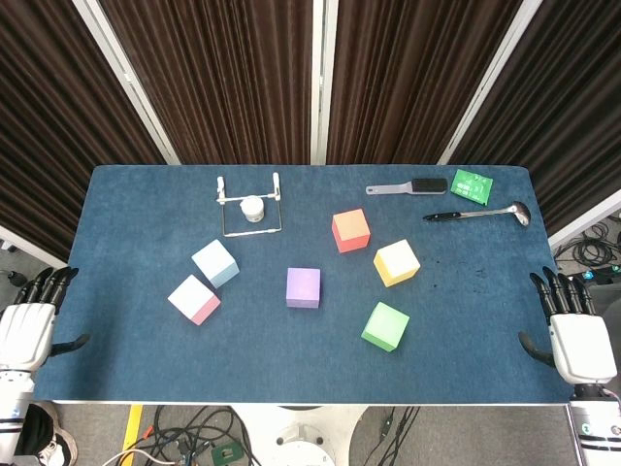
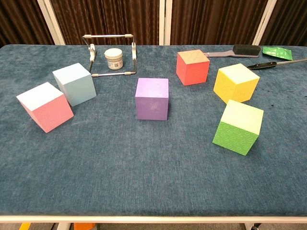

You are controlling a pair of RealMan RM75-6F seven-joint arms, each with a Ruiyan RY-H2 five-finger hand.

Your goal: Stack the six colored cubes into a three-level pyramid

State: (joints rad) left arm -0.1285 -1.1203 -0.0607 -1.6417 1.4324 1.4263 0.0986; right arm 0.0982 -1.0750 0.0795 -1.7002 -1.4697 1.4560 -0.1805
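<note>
From the head view I see my left hand [image 1: 27,325] off the table's [image 1: 116,369] left edge, fingers spread, holding nothing. My right hand [image 1: 574,335] sits off the right edge, also spread and empty. All six cubes lie singly on the blue cloth, none stacked. The pink cube [image 1: 194,299] and the light blue cube [image 1: 215,262] are on the left, just beside each other. The purple cube [image 1: 303,287] is near the middle. The red cube [image 1: 350,230] is farther back, the yellow cube [image 1: 397,262] to its right and nearer me, and the green cube [image 1: 385,325] is nearest the front edge. At the back stand a wire rack [image 1: 250,204] with a small white jar [image 1: 252,208] inside it, a brush [image 1: 408,186], a green packet [image 1: 473,183] and a ladle [image 1: 480,213].

In the chest view neither hand shows. The pink cube [image 2: 44,106] sits turned at an angle, almost touching the light blue cube [image 2: 74,83]. The purple cube [image 2: 152,98] stands square in the centre. The red cube [image 2: 192,66] is behind right, the yellow cube [image 2: 236,83] beside it, and the green cube [image 2: 238,126] in front of the yellow one, apart from it. The jar [image 2: 113,58] stands between the rack's [image 2: 110,55] ends; the brush [image 2: 235,51], the packet [image 2: 276,51] and the ladle's handle [image 2: 268,64] lie along the far right.
</note>
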